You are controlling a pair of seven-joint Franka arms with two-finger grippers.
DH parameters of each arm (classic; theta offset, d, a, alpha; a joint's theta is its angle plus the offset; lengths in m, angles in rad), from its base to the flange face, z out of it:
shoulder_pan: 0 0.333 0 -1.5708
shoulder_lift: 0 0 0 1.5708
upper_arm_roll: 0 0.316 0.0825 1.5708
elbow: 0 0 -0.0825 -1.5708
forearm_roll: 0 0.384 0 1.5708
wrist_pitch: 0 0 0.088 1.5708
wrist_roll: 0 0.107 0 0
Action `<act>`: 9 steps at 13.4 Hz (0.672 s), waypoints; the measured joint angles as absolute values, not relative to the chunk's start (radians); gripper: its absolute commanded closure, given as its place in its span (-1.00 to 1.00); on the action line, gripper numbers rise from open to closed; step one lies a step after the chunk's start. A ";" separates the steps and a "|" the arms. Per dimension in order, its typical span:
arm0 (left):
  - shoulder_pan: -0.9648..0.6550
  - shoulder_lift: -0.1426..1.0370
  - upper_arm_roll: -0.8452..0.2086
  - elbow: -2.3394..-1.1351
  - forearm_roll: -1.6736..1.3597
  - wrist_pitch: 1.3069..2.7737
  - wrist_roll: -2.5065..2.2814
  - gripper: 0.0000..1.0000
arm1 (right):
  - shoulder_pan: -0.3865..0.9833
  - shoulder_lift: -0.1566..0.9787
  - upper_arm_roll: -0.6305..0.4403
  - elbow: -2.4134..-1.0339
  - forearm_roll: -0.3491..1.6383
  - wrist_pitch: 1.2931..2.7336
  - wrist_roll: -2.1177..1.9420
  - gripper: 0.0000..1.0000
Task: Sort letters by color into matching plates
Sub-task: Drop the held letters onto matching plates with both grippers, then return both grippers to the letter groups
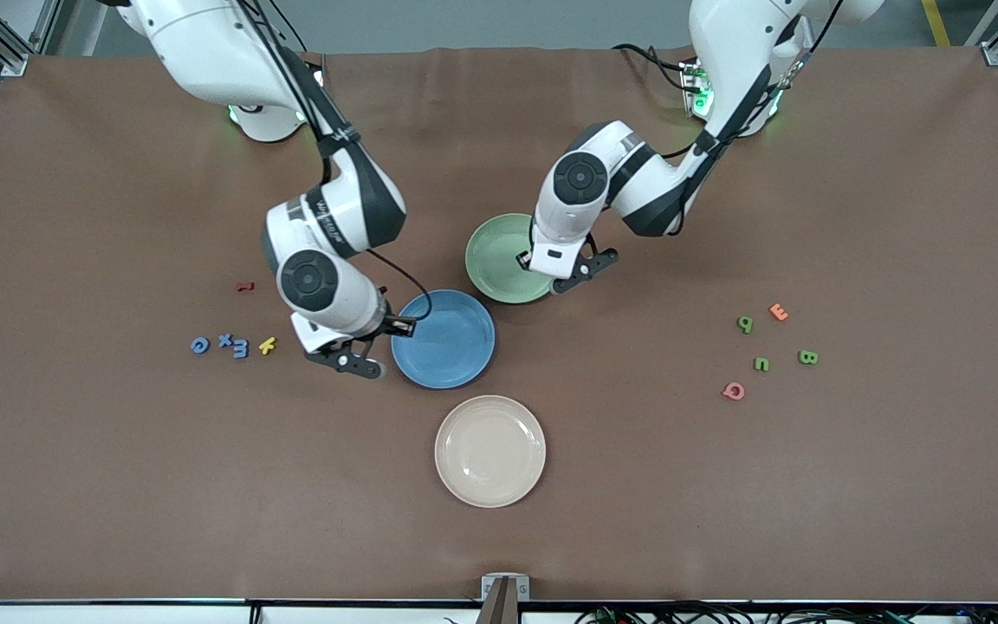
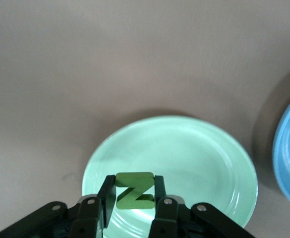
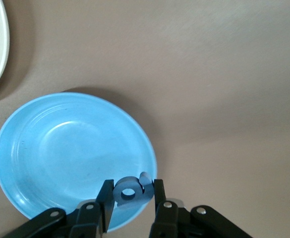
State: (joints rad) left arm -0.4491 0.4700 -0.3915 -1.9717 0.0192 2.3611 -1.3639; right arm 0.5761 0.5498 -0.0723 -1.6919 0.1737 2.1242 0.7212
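From the front, both arms are at the middle of the table. The left gripper hangs over the rim of the pale green plate, and the right gripper sits at the edge of the blue plate, on the side toward the right arm's end. Both plates look empty. A beige plate lies nearer the camera than the blue one. Three blue letters with a yellow one wait toward the right arm's end, and three green letters with an orange E and a pink one toward the left arm's end.

In the left wrist view, the claw is clenched on a green Z, pinched flat between the fingers, with the green plate directly under it. A drop here should land inside, though close to the rim rather than the centre.

In the right wrist view, the claw grasps a blue letter, which looks like a lowercase one with a round hole, right over the blue plate's rim. That is the risk I see: released now, it could catch the lip and slide onto the cloth. Foam may also cling to a finger pad when the jaws part.
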 measured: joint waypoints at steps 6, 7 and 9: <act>-0.478 0.530 -0.390 -1.957 0.018 2.413 -1.492 -1.00 | 0.644 0.633 -0.072 -1.694 0.174 2.238 0.811 0.68; -0.473 0.530 -0.388 -1.951 0.018 2.413 -1.494 -1.00 | 0.653 0.642 -0.072 -1.694 0.174 2.252 0.822 0.67; -0.452 0.520 -0.381 -1.933 0.018 2.413 -1.494 -1.00 | 0.670 0.656 -0.073 -1.694 0.174 2.264 0.833 0.67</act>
